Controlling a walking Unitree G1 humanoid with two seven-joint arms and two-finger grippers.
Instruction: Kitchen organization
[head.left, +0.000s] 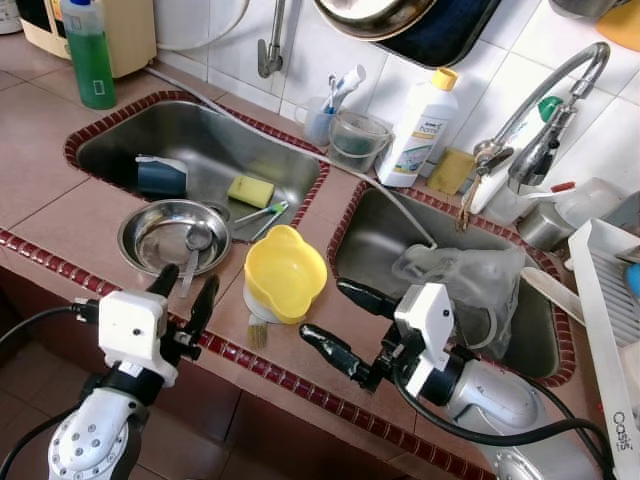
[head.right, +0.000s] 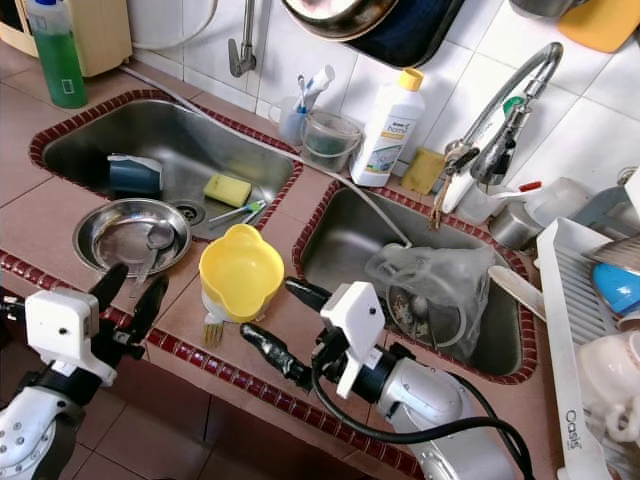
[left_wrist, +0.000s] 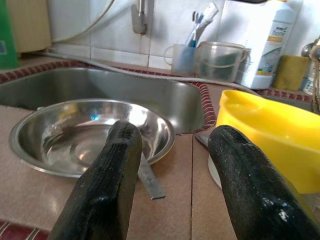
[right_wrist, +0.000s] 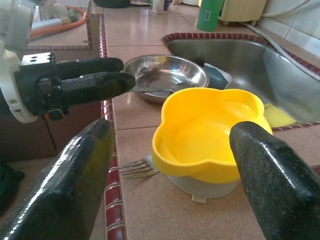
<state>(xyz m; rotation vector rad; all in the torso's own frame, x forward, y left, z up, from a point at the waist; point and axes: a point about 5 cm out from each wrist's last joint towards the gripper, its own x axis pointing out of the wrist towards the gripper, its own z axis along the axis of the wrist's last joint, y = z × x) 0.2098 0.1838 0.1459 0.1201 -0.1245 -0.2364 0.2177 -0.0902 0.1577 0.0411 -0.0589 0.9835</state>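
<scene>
right gripper (head.left: 345, 323): fingers spread wide, holding nothing; aimed across the counter at the yellow bowl, one finger either side of its line; reads as lined up for a grasp, not yet closing
left gripper (head.left: 185, 300): fingers parted a little, empty; sits at the counter's front edge just short of the steel bowl; likely staged for that bowl or to steady it
counter (head.left: 60, 215): tiled, red-trimmed edge; both bowls sit on the strip in front of the sinks, so both are within reach
yellow bowl (head.left: 285, 272): task item by my guess; upright on a pale lid or plate, between the two sinks; a fork (right_wrist: 134, 168) pokes out from under it, so lifting the bowl may shift the fork
steel bowl (head.left: 172, 236): just left of the yellow bowl; holds a spoon or ladle (head.left: 196, 243) whose handle overhangs the rim toward the left gripper
left sink (head.left: 200, 140): blue cup on its side, yellow sponge (head.left: 251, 190), toothbrush; looks like the wash side
right sink (head.left: 375, 240): crumpled clear plastic bag (head.left: 460, 285) over the basin
back ledge: white detergent bottle (head.left: 418, 130), clear tub, cup of toothbrushes; green bottle (head.left: 88, 52) far left
rack (head.left: 610, 300): far right; probable drop-off for washed items
</scene>
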